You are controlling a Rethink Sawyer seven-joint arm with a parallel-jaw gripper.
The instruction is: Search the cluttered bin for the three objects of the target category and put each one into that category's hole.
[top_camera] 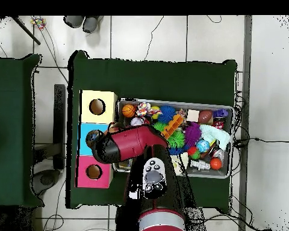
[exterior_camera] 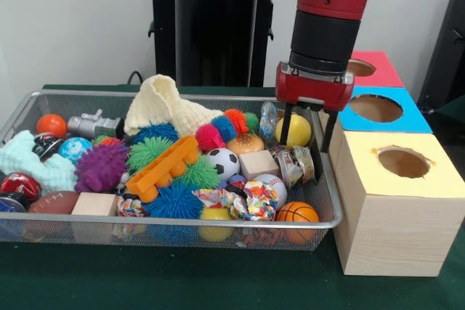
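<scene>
Overhead, no legible writing; the claw [exterior_camera: 308,127] hangs spread apart around a yellow ball [exterior_camera: 294,130].

Black-and-white soccer ball [exterior_camera: 223,162], orange basketball [exterior_camera: 297,213], purple spiky ball [exterior_camera: 101,166], yellow ball [exterior_camera: 294,130], orange tray [exterior_camera: 161,168], cream cloth [exterior_camera: 164,104], red, blue, yellow box tops [exterior_camera: 407,170]

The wire bin [exterior_camera: 328,201] is packed with toys; open room is left above the three box holes [exterior_camera: 403,162] and on the table in front of the bin
</scene>
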